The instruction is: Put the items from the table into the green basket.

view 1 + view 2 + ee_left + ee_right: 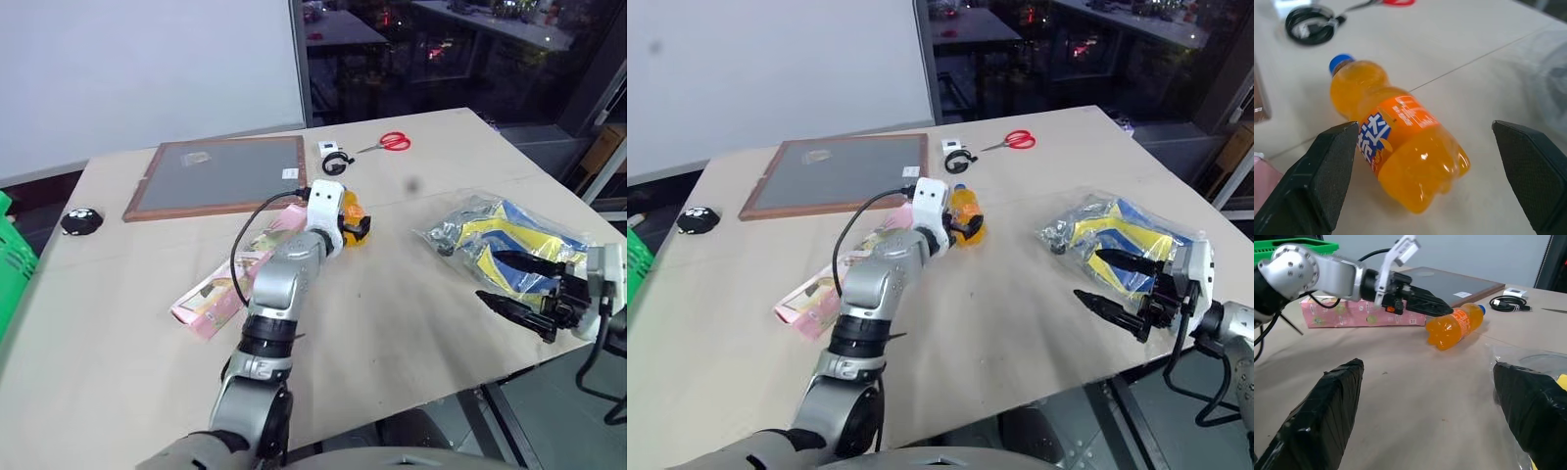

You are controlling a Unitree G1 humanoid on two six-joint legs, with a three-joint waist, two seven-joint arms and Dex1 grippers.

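Overhead, left pincer spread above lying orange-drink bottle; right pincer spread, level.

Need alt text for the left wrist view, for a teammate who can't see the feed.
An orange-drink bottle with a blue cap lies on its side on the pale table, between the two open black fingers of the left pincer, not yet gripped. A coiled black cable lies beyond it.

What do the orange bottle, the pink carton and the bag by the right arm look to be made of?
Orange bottle: clear glossy plastic, seemingly; drink shows through, with highlights.
Pink carton: printed cardboard, probably; flat faces, sharp edges.
Bag: thin clear film; crinkled and shiny, with blue-and-yellow packets showing through.
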